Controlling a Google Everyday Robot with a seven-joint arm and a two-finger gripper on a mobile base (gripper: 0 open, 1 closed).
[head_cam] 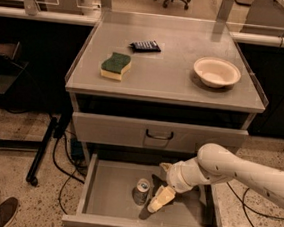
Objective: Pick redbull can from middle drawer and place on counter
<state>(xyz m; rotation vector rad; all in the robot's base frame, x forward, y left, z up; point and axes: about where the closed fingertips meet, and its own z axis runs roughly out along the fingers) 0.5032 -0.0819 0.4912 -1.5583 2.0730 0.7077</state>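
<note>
Speckled flooring (24, 139) ran beneath the steel cabinet, with dark cables (61, 175) trailing by its left foot. Low in the cabinet the middle drawer (105, 192) stood pulled out. The redbull can (142, 191) stood upright on its floor, roughly central. The gripper (158, 186) reached into the drawer from the right, its two fingers spread apart and holding nothing. The lower, pale finger (161, 199) lay just beside the can's right flank; whether it touched could not be told.

The likeliest mishap, by my reading, was a tipped can. It was slim and tall for its base, so a finger brushing its side before the jaws straddled it would knock it over or send it rolling toward the left wall. A pinch taken off-centre could squirt it out in the same way. On the lift, the shut upper drawer (130, 132) sat right above the open drawer's back edge. A rise taken too far back would strike the can or the wrist against that front panel, so the path wanted to come forward first and then up past the counter's front edge.

Room inside the drawer was fair to the can's left and tight on the right, where the arm lay. On the counter (170, 85) the sponge (115, 65), the dark snack packet (145, 46) and the bowl (217, 71) left a bare stretch through the middle and along the front. Low raised rims bounded the sides and back.
</note>
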